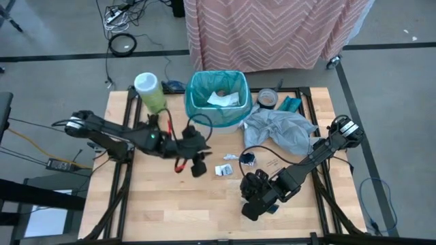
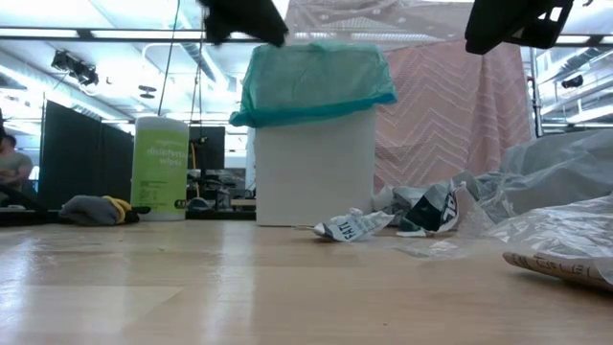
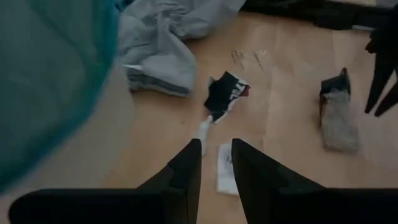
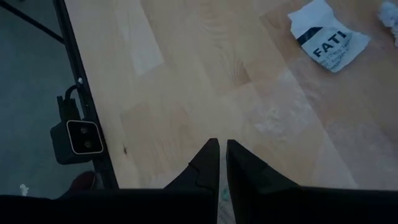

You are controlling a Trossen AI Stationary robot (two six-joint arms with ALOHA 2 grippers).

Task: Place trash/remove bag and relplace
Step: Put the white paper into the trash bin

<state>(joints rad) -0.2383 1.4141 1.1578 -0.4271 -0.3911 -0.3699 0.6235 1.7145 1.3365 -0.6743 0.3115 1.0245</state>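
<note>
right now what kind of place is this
Probably a robotics lab or workshop: a wooden table on a dark frame, cables lying on the grey floor, and office monitors under ceiling strip lights behind.

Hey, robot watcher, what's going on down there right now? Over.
Left gripper fingers slightly apart, empty, above wrapper. Right gripper shut, waiting. Teal bag still lines bin. Nothing blocking.

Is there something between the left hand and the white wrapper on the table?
Nothing visible. The left hand, slightly open, hangs above the white wrapper, with other scraps close by.
</note>
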